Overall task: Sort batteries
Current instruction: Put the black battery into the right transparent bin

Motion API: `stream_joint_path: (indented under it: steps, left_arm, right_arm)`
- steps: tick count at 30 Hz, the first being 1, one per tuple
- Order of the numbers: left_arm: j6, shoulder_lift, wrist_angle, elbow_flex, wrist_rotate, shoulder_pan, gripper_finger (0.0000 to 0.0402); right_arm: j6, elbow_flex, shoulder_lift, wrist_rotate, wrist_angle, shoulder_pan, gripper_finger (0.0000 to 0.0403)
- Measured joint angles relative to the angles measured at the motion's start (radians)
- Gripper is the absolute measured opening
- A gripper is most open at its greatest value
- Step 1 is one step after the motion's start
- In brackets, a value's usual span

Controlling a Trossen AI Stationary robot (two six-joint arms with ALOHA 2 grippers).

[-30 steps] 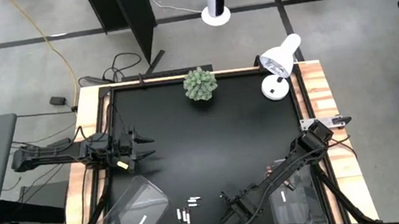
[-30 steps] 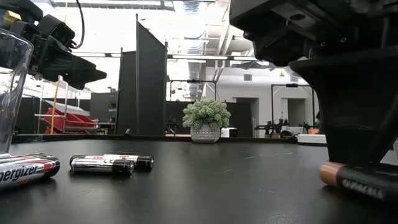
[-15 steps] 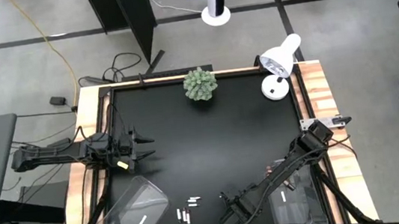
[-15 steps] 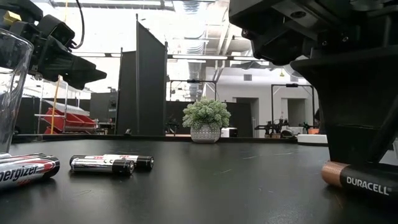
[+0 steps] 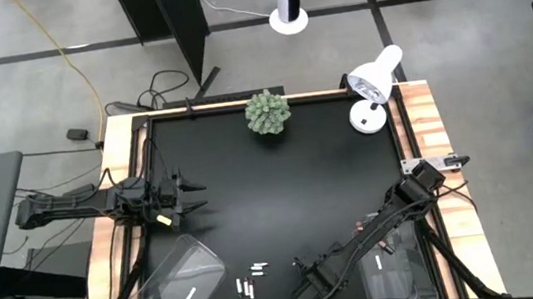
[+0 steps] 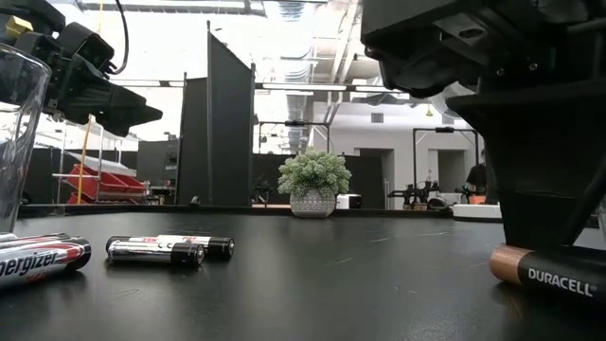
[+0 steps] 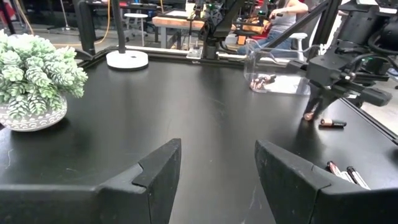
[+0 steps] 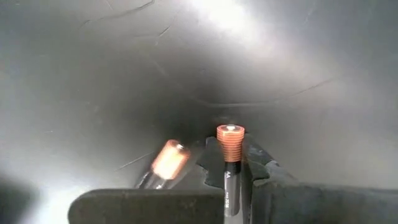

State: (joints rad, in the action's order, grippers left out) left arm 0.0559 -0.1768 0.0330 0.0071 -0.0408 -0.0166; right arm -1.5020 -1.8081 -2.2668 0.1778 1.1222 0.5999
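Note:
My right gripper (image 5: 307,288) stands near the table's front edge, pointing down, shut on a dark battery with a copper end (image 8: 230,142). In the low view that battery (image 6: 549,280) is hidden. A second copper-ended battery (image 8: 168,158) lies loose on the table beside it. Several white and dark batteries (image 5: 251,280) rest on their sides left of the gripper, and also show in the low view (image 6: 161,250). My left gripper (image 5: 192,198) waits open at the table's left edge, level, with nothing between its fingers (image 7: 155,180). My right gripper pinches the dark battery's body (image 8: 229,171) between its two fingers, from above, pointing down. The fingers lie across the battery, and its copper end (image 6: 504,265) sticks out beyond them. The battery lies level at the tabletop; I cannot tell whether it is lifted clear.
A clear bin (image 5: 183,285) stands at the front left and another (image 5: 397,278) at the front right, which holds some copper-ended batteries (image 7: 264,81). A potted plant (image 5: 267,111) and a white lamp (image 5: 372,87) stand at the far edge.
The loose battery beside my right gripper has turned about its length, so its label now faces the low camera. The right gripper has tipped slightly and stayed in place.

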Motion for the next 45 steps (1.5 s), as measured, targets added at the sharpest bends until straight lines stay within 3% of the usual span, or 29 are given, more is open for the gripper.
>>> stream_joint_path:
  steps: [13, 27, 32, 45]
  left_arm:
    - [0.001, 0.0, 0.0, 0.0, 0.0, 0.0, 0.02]
    - [0.022, 0.0, 0.0, 0.0, 0.0, 0.0, 0.02]
    - [0.037, 0.0, 0.0, 0.0, 0.0, 0.0, 0.02]
    - [0.038, 0.0, 0.0, 0.0, 0.0, 0.0, 0.02]
  right_arm:
    - [0.182, -0.104, 0.001, 0.056, 0.14, -0.008, 0.0011]
    - [0.727, -0.318, 0.003, 0.064, 0.127, -0.012, 0.0011]
    - [0.734, -0.341, 0.003, 0.063, 0.129, -0.02, 0.0011]
    - [0.455, -0.341, 0.003, 0.029, 0.122, -0.02, 0.0011]
